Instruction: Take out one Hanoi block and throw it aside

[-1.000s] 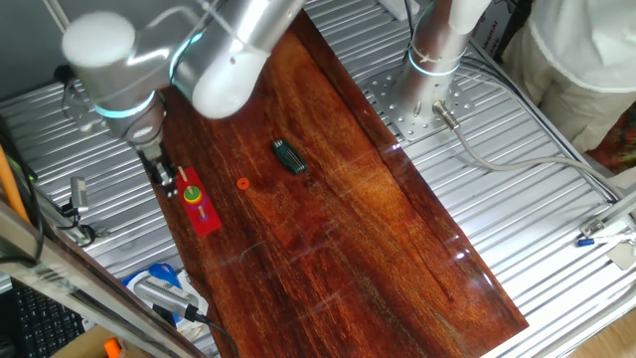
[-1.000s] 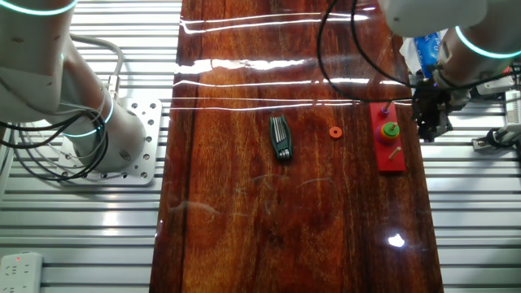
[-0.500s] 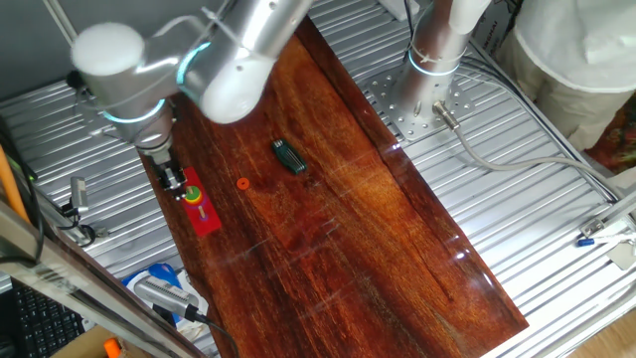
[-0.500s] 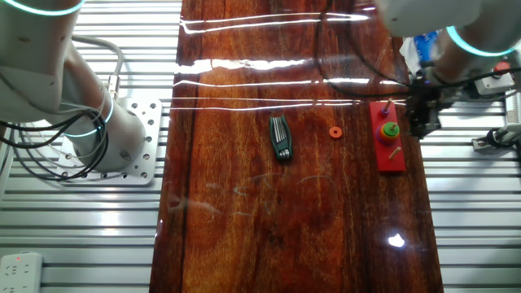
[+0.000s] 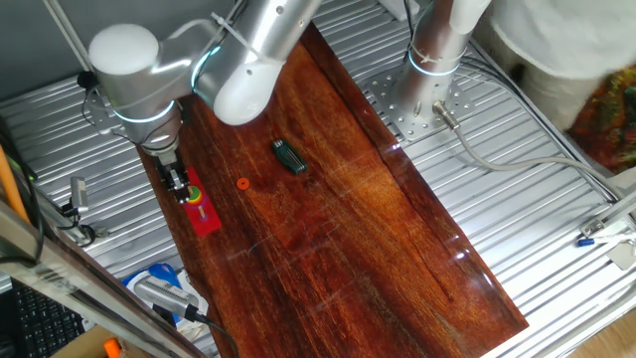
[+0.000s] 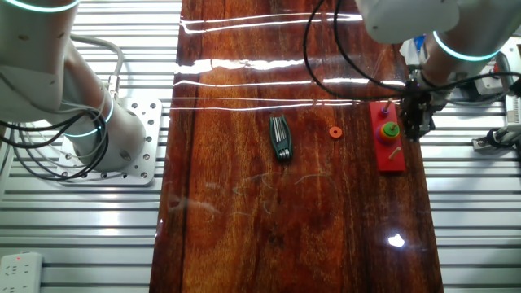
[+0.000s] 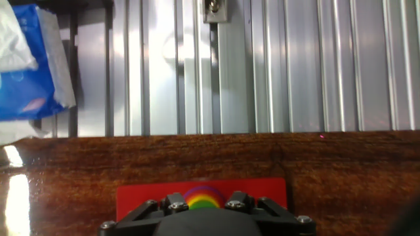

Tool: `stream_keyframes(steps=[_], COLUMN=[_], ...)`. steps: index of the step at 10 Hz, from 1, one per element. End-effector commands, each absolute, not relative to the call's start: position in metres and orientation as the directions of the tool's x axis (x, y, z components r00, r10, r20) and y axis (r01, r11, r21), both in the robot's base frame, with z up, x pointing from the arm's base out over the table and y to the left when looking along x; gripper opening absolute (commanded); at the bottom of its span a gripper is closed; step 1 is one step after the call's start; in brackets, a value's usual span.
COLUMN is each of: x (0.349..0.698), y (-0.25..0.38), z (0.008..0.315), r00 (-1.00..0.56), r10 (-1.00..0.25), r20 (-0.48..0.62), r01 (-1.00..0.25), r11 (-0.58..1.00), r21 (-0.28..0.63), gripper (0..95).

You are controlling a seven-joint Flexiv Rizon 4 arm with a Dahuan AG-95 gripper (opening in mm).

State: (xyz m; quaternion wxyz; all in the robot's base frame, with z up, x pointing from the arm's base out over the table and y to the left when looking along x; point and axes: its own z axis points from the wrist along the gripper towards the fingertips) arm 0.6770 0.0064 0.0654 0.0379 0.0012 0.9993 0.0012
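The green ring [image 6: 391, 129] sits on top of a small stack of coloured rings on a peg of the red base [image 6: 391, 155]. The stack also shows in both fixed views [image 5: 196, 196]. In the hand view the ring [image 7: 204, 204] lies low between the two dark fingers [image 7: 165, 200], with the red base [image 7: 134, 196] under it. My gripper [image 6: 412, 122] [image 5: 177, 183] hangs right beside the stack, at the table's edge, with its jaws apart and nothing in them. The smaller orange ring [image 6: 334, 132] [image 5: 242, 183] lies loose on the wood.
A dark green folding tool [image 6: 281, 138] [image 5: 289, 156] lies mid-table. A blue and white packet [image 7: 33, 72] lies on the ribbed metal past the table edge. A second arm's base [image 6: 106, 138] stands on the metal at the other side.
My gripper has moved from off the table's edge in toward the red base, and now stands right at the ring stack. The rings and tool have not moved.
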Motion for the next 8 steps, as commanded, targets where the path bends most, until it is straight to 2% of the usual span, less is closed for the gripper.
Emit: stream_keyframes(steps=[1, 8], x=[0.6758, 0.667], y=[0.0057, 0.0075], z=[0.0645, 0.0579], r00=[-0.997, -0.996], r10=[0.003, 0.07], r20=[-0.072, -0.063], r01=[0.003, 0.069], r11=[1.0, 0.997], r21=[0.003, 0.023], gripper=[57.0, 57.0])
